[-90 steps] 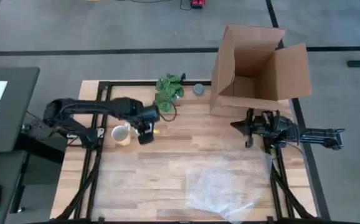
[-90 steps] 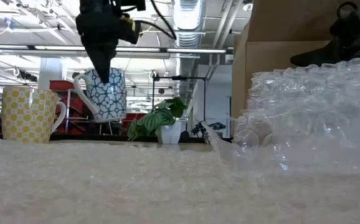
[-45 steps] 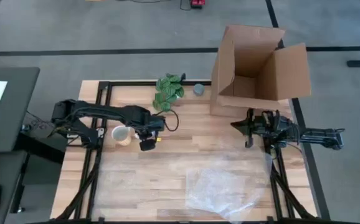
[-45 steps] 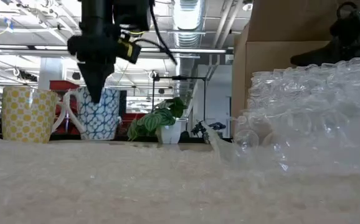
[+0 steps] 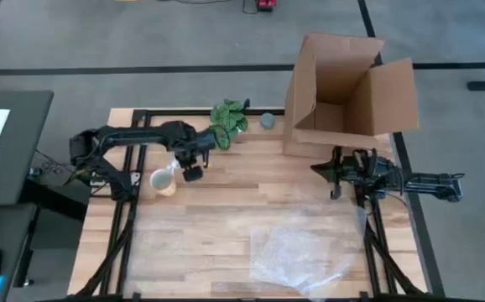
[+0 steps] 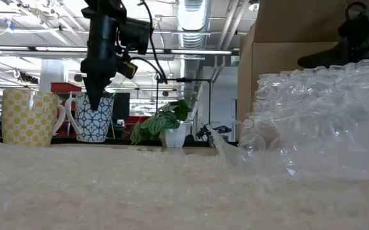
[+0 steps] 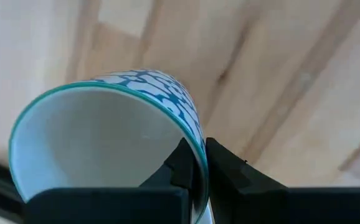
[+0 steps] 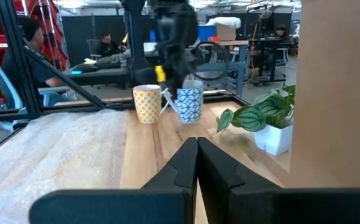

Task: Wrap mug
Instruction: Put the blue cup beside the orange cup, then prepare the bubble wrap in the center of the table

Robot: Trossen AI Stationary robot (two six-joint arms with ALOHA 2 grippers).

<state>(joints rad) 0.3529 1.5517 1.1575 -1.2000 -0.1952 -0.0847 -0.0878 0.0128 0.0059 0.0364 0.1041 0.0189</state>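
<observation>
The mug (image 6: 96, 120), white with a blue pattern, stands upright near the table's far left, beside a yellow mug (image 6: 28, 118). My left gripper (image 5: 191, 170) is shut on its rim and covers it in the high view. The right wrist view shows both mugs, the patterned mug (image 8: 190, 104) under the left arm. A crumpled sheet of bubble wrap (image 5: 297, 256) lies on the table at the near right. My right gripper (image 5: 335, 176) waits shut in front of the cardboard box, touching nothing. My left gripper holds the mug by its rim (image 7: 191, 132), one finger inside the mug and one outside against the patterned wall. The fingers come from above, pointing down. The mug stays upright, its base at table height; whether it rests on the wood I cannot tell.
An open cardboard box (image 5: 343, 92) stands at the far right. A small potted plant (image 5: 228, 117) and a grey round object (image 5: 268, 120) sit at the far edge, close to the left gripper. Bare wood lies between the mugs and the bubble wrap.
My left gripper has come down with the mug, which hung well above the table a second ago. It then carried the mug toward the table's far edge, next to the yellow mug. The mug has stayed upright and the gripper has stayed shut on its rim.
</observation>
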